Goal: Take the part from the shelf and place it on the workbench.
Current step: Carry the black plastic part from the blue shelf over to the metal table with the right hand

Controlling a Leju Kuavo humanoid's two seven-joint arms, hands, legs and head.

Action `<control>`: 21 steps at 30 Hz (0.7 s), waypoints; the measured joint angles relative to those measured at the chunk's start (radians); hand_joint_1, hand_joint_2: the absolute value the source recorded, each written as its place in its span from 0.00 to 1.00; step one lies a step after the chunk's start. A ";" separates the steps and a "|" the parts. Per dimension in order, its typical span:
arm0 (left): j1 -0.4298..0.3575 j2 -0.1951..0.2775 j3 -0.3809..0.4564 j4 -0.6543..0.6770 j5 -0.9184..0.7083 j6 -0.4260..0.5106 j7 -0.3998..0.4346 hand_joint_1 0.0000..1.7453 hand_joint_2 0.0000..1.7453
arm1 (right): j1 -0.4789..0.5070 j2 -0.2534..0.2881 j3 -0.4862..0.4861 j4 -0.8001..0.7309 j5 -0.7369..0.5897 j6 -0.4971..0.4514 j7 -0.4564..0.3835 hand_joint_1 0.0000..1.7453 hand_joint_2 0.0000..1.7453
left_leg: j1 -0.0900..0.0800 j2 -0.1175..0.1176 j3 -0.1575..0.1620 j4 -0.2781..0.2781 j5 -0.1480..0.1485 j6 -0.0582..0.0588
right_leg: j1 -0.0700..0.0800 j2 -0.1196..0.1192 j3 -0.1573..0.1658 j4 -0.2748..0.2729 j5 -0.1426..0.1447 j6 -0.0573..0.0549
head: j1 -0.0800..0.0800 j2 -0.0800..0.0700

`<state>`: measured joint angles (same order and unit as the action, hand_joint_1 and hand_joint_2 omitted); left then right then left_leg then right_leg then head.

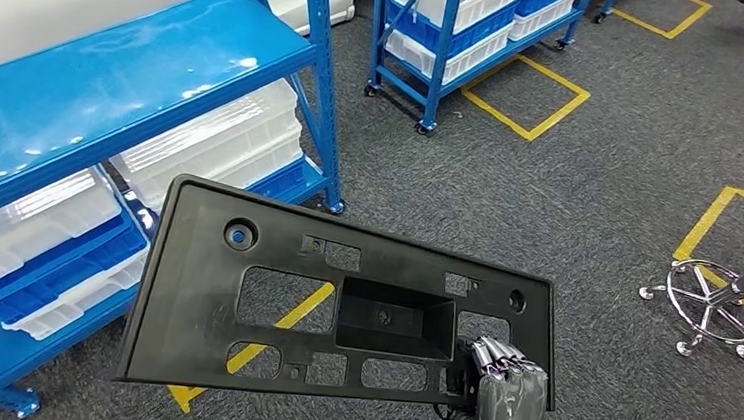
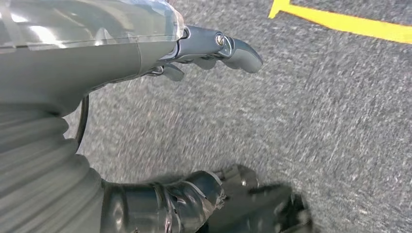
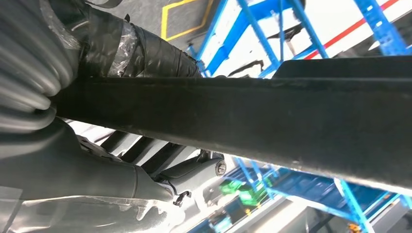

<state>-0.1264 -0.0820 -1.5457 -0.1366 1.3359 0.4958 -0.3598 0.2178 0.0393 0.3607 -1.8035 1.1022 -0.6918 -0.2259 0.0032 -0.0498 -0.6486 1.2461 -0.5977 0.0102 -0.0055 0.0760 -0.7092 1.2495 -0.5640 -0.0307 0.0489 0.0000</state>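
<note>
Right hand (image 1: 502,389) gripping black part's (image 1: 274,262) lower right edge, left hand (image 2: 209,48) empty, fingers apart

matt black plastic part (image 1: 274,262), glossy blue metal shelf (image 1: 107,79)

Blue shelf (image 1: 107,79) crowds the left; stool base (image 1: 714,302) stands right; open floor (image 1: 569,205) between.

My head view is evenly and brightly lit from overhead, with white glare patches on the blue shelf (image 1: 107,79) top and only soft shadows on the grey floor (image 1: 590,187). In my left wrist view the floor smears with motion blur. My right wrist view looks up into bright light, so the black part (image 3: 272,121) reads as a dark, featureless band, and the background beyond is overexposed and soft.
</note>
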 joint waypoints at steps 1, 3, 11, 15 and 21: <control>0.000 0.000 0.000 0.000 0.000 0.001 0.002 0.00 1.00 | 0.000 0.000 0.000 0.000 0.001 0.000 -0.001 1.00 1.00 | -0.001 -0.013 0.008 -0.020 0.001 0.002 | -0.002 0.009 -0.002 -0.004 0.004 0.008 | 0.000 0.000; -0.002 0.000 0.000 0.000 0.001 0.003 0.005 0.00 1.00 | 0.004 0.001 0.000 -0.003 0.002 0.000 -0.005 1.00 1.00 | -0.001 -0.006 0.017 -0.044 0.007 0.009 | -0.005 0.025 -0.004 -0.018 0.017 0.026 | 0.000 0.000; 0.000 -0.002 0.000 0.000 0.002 0.007 0.005 0.00 1.00 | 0.008 0.000 -0.001 -0.008 0.011 0.000 -0.011 1.00 1.00 | 0.007 0.083 0.038 -0.094 0.033 0.031 | -0.008 -0.070 -0.086 0.160 -0.062 0.057 | 0.002 0.000; -0.003 -0.003 0.000 0.000 0.003 0.016 0.008 0.00 1.00 | 0.008 0.000 -0.001 -0.008 0.015 0.000 -0.006 1.00 1.00 | 0.004 0.111 0.044 -0.096 0.027 0.020 | -0.001 -0.112 0.023 -0.044 0.027 0.046 | 0.002 0.000; -0.005 -0.005 0.000 0.000 0.002 0.031 0.019 0.00 1.00 | 0.010 0.000 -0.004 -0.014 0.025 0.000 0.001 1.00 1.00 | 0.003 0.098 0.046 -0.080 0.002 -0.010 | -0.001 -0.092 0.045 -0.106 0.048 0.006 | 0.001 0.000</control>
<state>-0.1313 -0.0866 -1.5461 -0.1366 1.3382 0.5263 -0.3411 0.2275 0.0390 0.3570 -1.8178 1.1274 -0.6920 -0.2247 0.0062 0.0478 -0.6024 1.1665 -0.5959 0.0003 -0.0068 -0.0158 -0.6642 1.1432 -0.5164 -0.0245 0.0495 0.0000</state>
